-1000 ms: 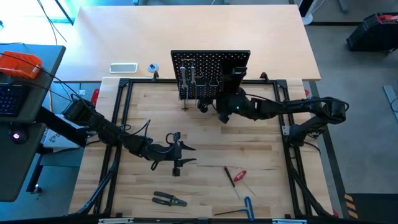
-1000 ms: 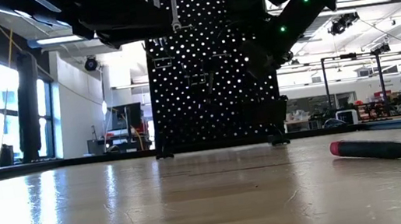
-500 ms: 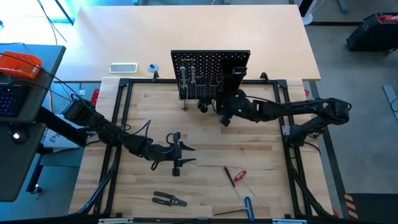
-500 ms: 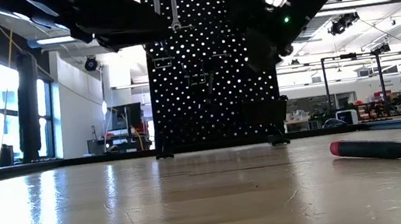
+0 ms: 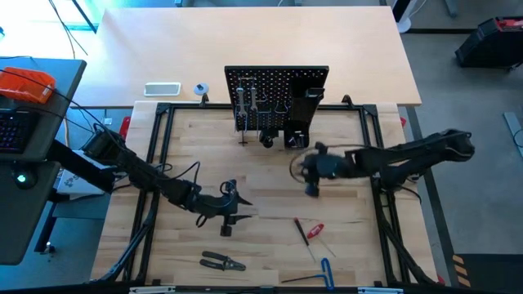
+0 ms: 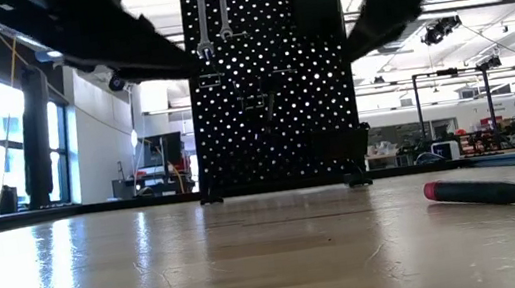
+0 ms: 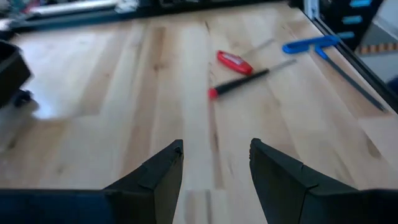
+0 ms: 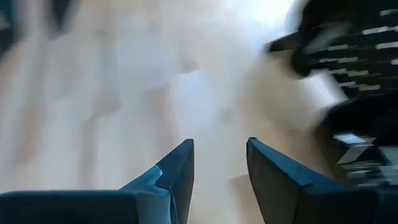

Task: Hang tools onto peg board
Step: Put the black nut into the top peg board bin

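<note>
My right end effector (image 5: 311, 173) clear of peg board (image 5: 276, 98), fingers parted, empty, free to fetch next tool. My left end effector (image 5: 231, 214) parted, empty, low over bench (image 5: 270, 188), facing red-handled screwdriver (image 7: 245, 79). Wrenches (image 6: 211, 14) already on hooks. Pliers (image 5: 222, 262), blue hex key (image 5: 326, 272) lie on bench, unhung.

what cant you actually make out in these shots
- Right wrist view: the peg board is smeared by motion blur, so what hangs on it can't be read.
- Low view: both arms show as dark shapes cut by the top edge; neither gripper is seen clearly.
- Low view: the red-handled screwdriver runs off the right edge.
- High view: the pliers and the small things at the board's foot are too small to detail.
</note>
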Controlling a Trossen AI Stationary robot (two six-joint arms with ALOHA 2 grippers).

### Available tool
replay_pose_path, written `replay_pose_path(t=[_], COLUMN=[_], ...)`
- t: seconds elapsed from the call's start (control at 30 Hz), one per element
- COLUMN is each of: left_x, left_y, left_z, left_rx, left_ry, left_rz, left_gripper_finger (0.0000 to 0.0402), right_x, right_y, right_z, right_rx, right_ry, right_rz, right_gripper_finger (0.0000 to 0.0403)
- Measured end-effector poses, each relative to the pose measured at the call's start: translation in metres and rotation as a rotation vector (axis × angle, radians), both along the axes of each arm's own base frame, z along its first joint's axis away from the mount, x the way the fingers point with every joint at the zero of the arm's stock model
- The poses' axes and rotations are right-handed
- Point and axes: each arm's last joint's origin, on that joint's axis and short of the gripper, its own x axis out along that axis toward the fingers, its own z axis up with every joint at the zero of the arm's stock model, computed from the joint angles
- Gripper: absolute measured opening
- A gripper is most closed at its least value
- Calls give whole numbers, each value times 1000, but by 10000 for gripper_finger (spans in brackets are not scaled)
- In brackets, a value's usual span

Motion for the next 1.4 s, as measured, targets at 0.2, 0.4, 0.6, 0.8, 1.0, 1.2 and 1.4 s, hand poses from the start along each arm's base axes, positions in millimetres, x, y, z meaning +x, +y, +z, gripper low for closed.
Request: replay_pose_path(t=[0.2,0.4,0.6,0.8,1.0,1.2,1.4], left_x=[-5,-6,-6,-6,-6,-6,-6], left_y=[-8,-11,-11,-11,-11,-10,-10], left_z=[-3,-2,-2,-2,-2,-1,-1], left_rx=[-19,-44,-82,-104,-105,-97,-96], left_ry=[29,22,22,22,21,9,8], left_rz=[-18,-16,4,16,18,38,40], left_gripper_finger=[172,172,172,172,172,172,172], right_x=[-6,-9,1,7,10,9,6], right_y=[51,95,125,135,140,146,151], right_z=[-8,-34,-73,-112,-137,-145,-144], right_rx=[84,36,64,120,148,120,70], right_ry=[13,32,48,134,184,165,136], right_rz=[116,55,19,-45,-69,-76,-46], right_gripper_finger=[142,142,142,142,142,116,45])
